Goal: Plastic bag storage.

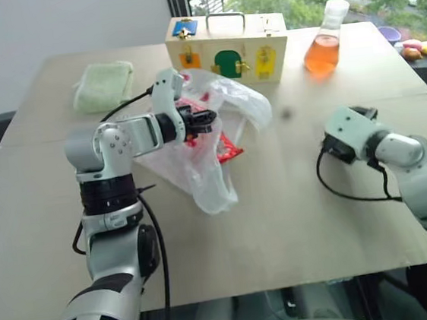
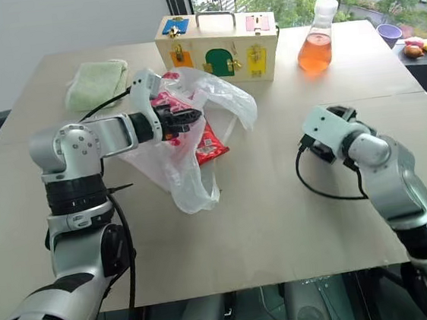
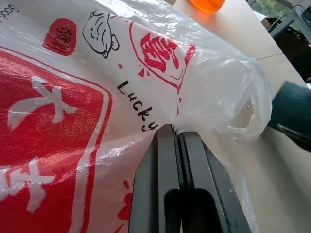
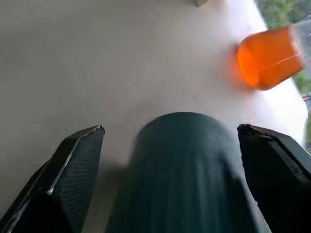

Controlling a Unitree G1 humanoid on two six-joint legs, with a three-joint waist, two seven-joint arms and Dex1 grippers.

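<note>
The plastic bag [image 1: 205, 157], crinkly white film with red print, lies crumpled on the table in front of the wooden box. My left gripper [image 1: 208, 118] is shut on its film, which the left wrist view shows pinched between the two fingertips [image 3: 167, 141]. A shiny red packet [image 1: 229, 148] lies partly under the bag. My right gripper [image 1: 361, 114] hovers over the table's right side, well apart from the bag. Its fingers [image 4: 80, 150] are spread wide on either side of a dark green round object [image 4: 180, 165], with gaps showing at the tips.
A wooden box [image 1: 225, 52] with coloured doors and a handle stands at the back. A flask of orange liquid [image 1: 325, 41] is to its right, and a folded green towel [image 1: 103, 86] to its left. Small coloured items [image 1: 419, 48] lie beyond the table's right edge.
</note>
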